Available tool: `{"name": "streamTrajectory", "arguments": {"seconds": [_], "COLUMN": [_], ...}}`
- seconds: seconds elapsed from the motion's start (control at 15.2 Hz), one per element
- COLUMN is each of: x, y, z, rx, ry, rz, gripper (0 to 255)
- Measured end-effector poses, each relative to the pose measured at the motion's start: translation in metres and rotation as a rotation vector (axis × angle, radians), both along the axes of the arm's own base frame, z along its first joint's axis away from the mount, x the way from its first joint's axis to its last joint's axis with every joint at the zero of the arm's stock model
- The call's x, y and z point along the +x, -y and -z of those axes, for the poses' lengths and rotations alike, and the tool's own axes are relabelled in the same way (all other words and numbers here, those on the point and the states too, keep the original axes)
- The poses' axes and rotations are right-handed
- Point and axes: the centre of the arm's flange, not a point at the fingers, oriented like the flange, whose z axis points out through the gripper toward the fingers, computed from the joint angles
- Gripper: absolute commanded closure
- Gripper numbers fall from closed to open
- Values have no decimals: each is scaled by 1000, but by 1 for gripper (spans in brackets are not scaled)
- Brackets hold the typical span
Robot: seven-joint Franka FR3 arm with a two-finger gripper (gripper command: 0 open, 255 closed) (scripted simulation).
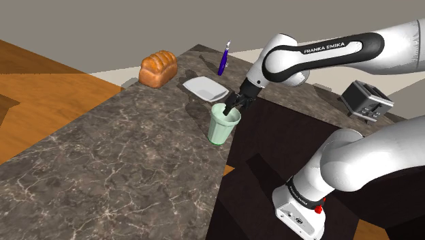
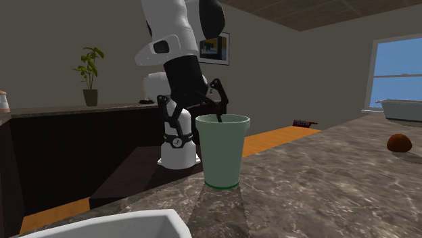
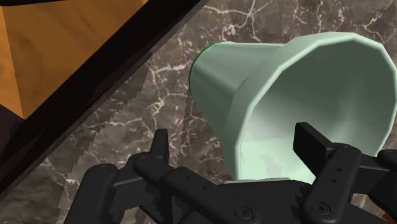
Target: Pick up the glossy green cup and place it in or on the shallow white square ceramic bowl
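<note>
The gripper straddles the cup at the counter's edge nearest the arm, fingers spread, one inside the rim, clasping nothing. Just beyond lies the white square bowl. Farther off are a purple pen and a bread loaf. The cup stands upright, pale glossy green and faceted.

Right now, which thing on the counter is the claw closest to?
The pale green cup: the gripper straddles its rim. White bowl, bread loaf and purple pen sit farther off.
</note>
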Motion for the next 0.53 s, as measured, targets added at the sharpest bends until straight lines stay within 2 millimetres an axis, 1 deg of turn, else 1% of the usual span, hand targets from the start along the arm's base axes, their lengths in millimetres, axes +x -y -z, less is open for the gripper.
{"name": "streamTrajectory", "arguments": {"seconds": [0.07, 0.13, 0.53], "x": [0, 0, 0], "y": [0, 0, 0], "z": [0, 0, 0], "rx": [0, 0, 0], "ry": [0, 0, 0], "rz": [0, 0, 0], "gripper": [0, 255, 255]}}
